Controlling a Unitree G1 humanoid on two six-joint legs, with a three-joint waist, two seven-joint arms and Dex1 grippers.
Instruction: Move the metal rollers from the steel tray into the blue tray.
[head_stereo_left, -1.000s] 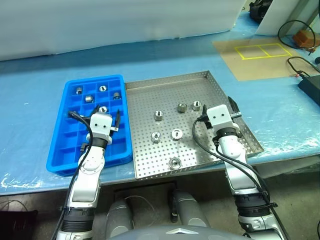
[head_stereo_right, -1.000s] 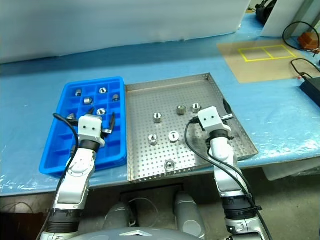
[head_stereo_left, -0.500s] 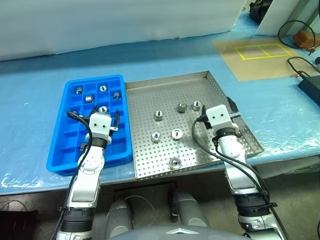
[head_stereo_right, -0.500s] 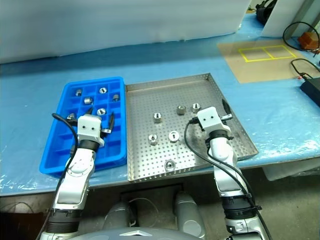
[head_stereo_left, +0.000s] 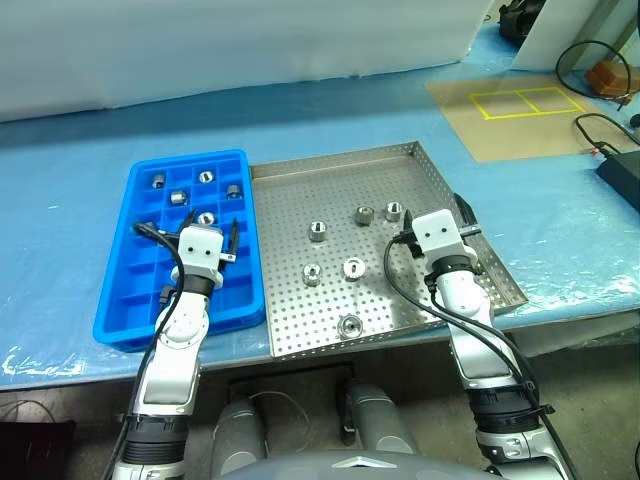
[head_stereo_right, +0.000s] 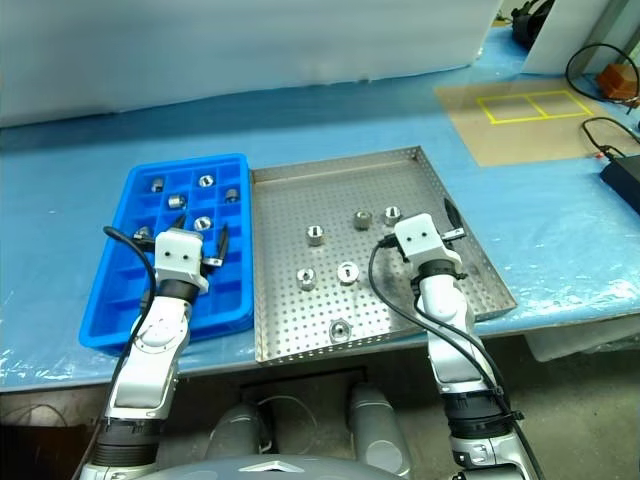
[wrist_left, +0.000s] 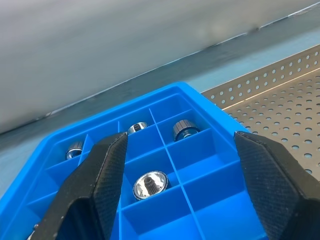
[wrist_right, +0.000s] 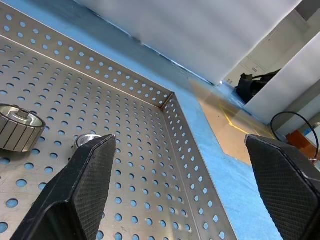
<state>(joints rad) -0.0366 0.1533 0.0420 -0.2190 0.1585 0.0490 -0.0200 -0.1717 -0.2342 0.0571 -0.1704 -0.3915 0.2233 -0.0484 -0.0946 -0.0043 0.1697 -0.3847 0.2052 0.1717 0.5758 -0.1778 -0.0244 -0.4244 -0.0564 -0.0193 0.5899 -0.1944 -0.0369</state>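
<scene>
The steel tray (head_stereo_left: 335, 160) lies mid-table with several metal rollers (head_stereo_left: 318, 231) scattered on its perforated floor. Touching its left side is the blue tray (head_stereo_left: 120, 300), which has several rollers (head_stereo_left: 205, 176) in its far cells. My left gripper (head_stereo_left: 188, 226) hovers open over the blue tray's middle. In the left wrist view a roller (wrist_left: 150, 184) sits in a cell below and between its fingers (wrist_left: 95, 190), not gripped. My right gripper (head_stereo_left: 432, 212) is open and empty over the steel tray's right side. Two rollers (wrist_right: 17, 127) lie just to the left of it.
A brown board (head_stereo_left: 510, 115) with yellow taped rectangles lies on the blue-covered table at the back right. Black cables and a dark box (head_stereo_left: 620, 170) sit at the right edge. A white panel (head_stereo_left: 230, 40) stands behind the trays. The table's front edge (head_stereo_left: 560, 315) runs just below them.
</scene>
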